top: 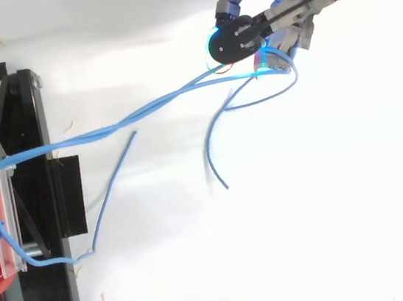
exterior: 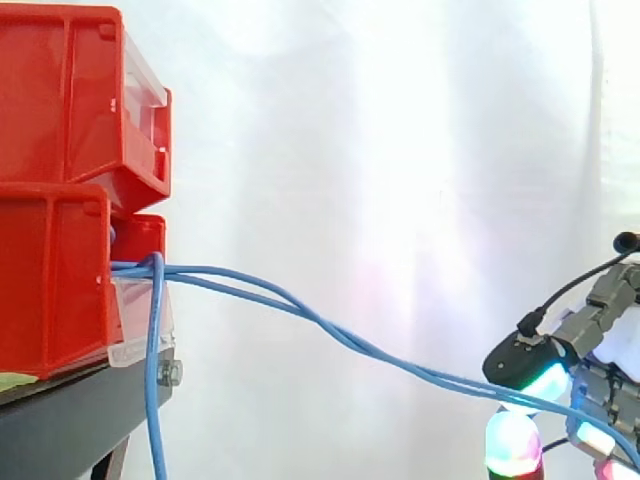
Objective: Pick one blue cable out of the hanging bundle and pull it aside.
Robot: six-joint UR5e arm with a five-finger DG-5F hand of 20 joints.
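The hand [top: 283, 10] at the right has its fingers [top: 240, 39] closed on what seems two taut cables [exterior: 330, 327], not one; a harder pull could drag the bins [exterior: 60, 250] over.

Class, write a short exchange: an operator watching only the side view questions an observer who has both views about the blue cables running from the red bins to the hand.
Operator: In my side view the hand is cut by the edge. Does it hold the stretched strands?
Observer: Yes. From above, its fingers are curled round both strands.
Operator: Do they end at the hand?
Observer: No. A loose tail loops out past the fingers and ends free.
Operator: And the hanging cable by the red bins?
Observer: Its end is free too, well apart from the hand.
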